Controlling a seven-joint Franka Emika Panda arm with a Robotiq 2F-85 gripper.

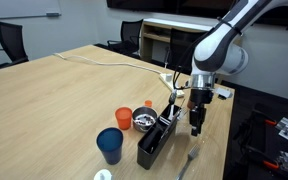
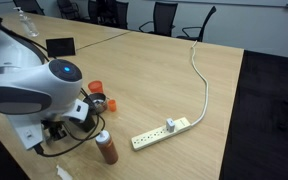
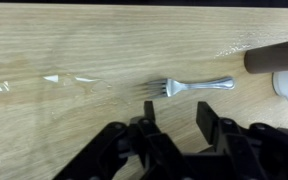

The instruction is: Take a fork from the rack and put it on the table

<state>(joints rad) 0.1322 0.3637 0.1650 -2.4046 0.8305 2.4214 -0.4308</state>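
Fork (image 3: 189, 87) and worktop (image 1: 64, 90) are already together, so the task looks all but finished. The light-wood worktop carries everything. On it, in an exterior view, the black utensil rack (image 1: 156, 140) stands upright near the edge, with a blue cup (image 1: 110, 143) and a small shiny metal bowl (image 1: 143, 121) just beside it. The fork is out of the rack. In the wrist view it lies flat on bare wood, touching nothing else, its tines pointing toward the left of that picture. The pincer (image 3: 175, 110) hovers above it with its jaws spread apart and nothing between them, so the fork is released. As I judge it, what is left is only to lift the arm clear without brushing the fork or the rack.
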